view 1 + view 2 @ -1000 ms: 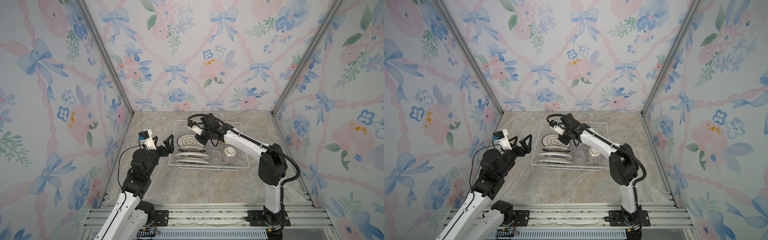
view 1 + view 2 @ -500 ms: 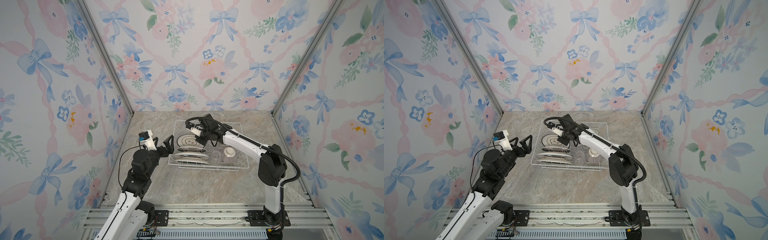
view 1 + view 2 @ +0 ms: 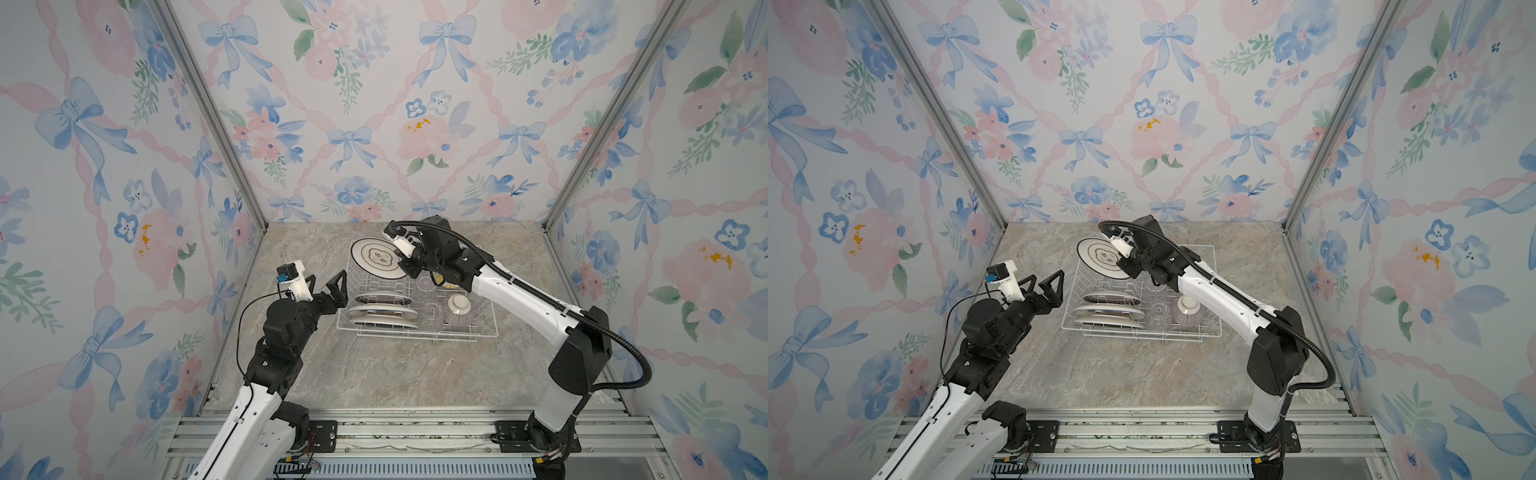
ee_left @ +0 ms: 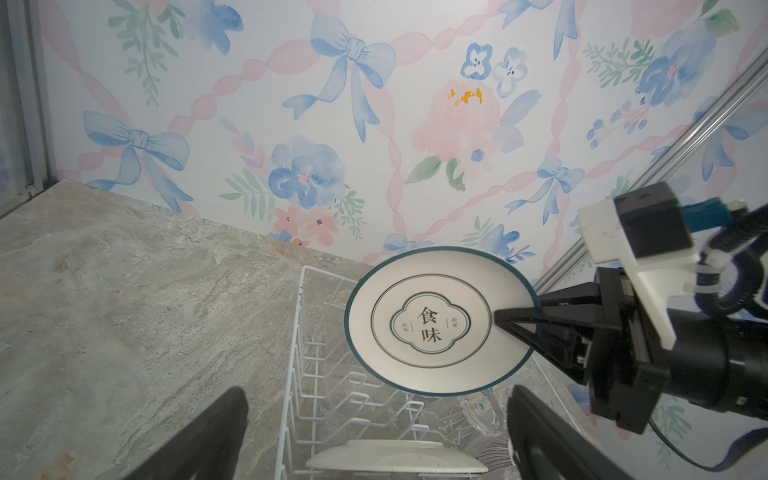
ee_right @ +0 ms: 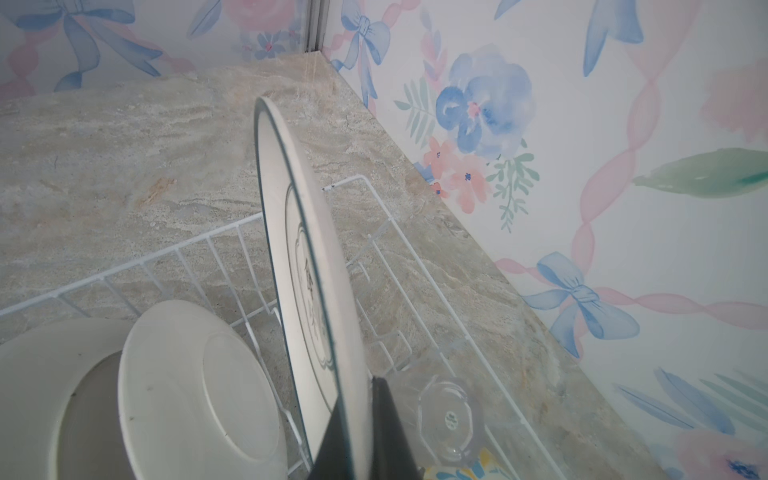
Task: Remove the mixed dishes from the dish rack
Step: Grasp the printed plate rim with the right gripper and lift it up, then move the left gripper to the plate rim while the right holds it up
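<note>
Beige-grey marble-patterned tabletop (image 3: 374, 374). Rising around its back and sides, white wallpapered walls (image 3: 374, 104) printed with blue bows, pink ribbons and flowers. Standing at its back corners, silver metal posts (image 3: 210, 112). Running along its front edge, ribbed aluminium rail frame (image 3: 415, 432) and grey slotted duct (image 3: 415, 469).

A robot test cell dressed up as a kitchen is shown. The dish rack (image 3: 482, 329) is set on a marble-look tabletop (image 3: 374, 374), and behind and to both sides of the rack, wall panels (image 3: 374, 124) papered with bows and flowers are held by bare aluminium posts (image 3: 210, 112). In front of the rack, slotted aluminium rails (image 3: 415, 428) are laid, and two robot arms (image 3: 532, 299) are bolted to them.
</note>
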Tool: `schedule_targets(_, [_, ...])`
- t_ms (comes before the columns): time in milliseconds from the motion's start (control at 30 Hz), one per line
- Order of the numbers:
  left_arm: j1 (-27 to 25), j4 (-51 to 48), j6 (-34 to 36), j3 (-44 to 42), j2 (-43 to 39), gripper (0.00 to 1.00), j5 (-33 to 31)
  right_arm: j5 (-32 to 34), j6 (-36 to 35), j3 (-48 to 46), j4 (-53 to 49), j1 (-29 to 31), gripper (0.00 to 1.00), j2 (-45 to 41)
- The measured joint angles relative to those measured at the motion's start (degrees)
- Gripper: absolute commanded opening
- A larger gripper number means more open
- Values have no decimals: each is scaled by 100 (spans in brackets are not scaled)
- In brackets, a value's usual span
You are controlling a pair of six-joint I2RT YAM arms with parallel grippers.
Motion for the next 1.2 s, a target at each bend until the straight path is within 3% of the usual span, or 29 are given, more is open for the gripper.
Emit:
schedule_targets(567, [0,98,-291,4,380,98,184,157,2380,-997,721,-87,0,-1526])
schedule_targets(900, [0,428,-693,116,837,98,717,-72,3849,-1534,946,-455,0,-1808])
schedule_targets(1200, [-2,929,-1147,658,1908,93,1578,-726,4913,-1980,1403,-658,0,-1810])
